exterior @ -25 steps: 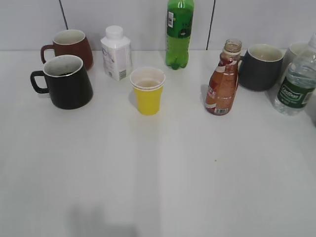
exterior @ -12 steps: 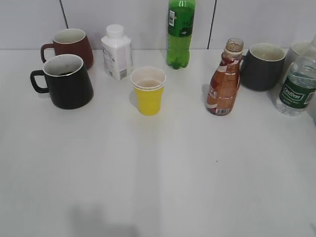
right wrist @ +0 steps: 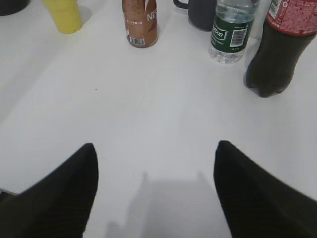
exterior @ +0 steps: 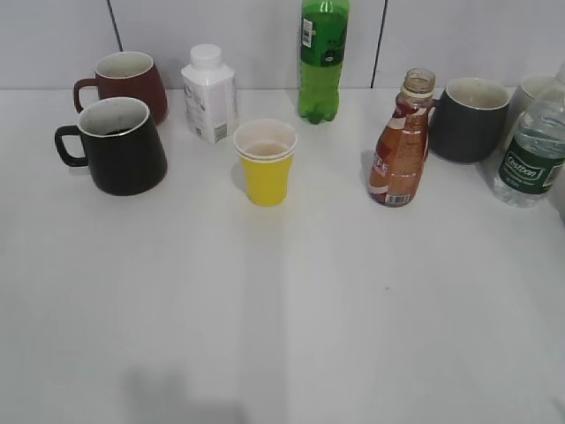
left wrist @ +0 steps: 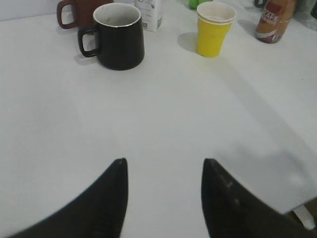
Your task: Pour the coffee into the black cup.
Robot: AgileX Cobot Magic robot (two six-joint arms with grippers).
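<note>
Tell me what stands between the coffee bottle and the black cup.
In the exterior view, only the yellow paper cup stands on the table between the coffee bottle and the black cup. The white carton sits behind that line, not on it.

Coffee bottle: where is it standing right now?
In the exterior view the coffee bottle stands upright right of centre, between the yellow paper cup and the dark-grey mug, close to the mug.

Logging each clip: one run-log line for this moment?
left gripper open, empty | right gripper open, empty | coffee upright, uncapped, untouched | black cup apart, left
</note>
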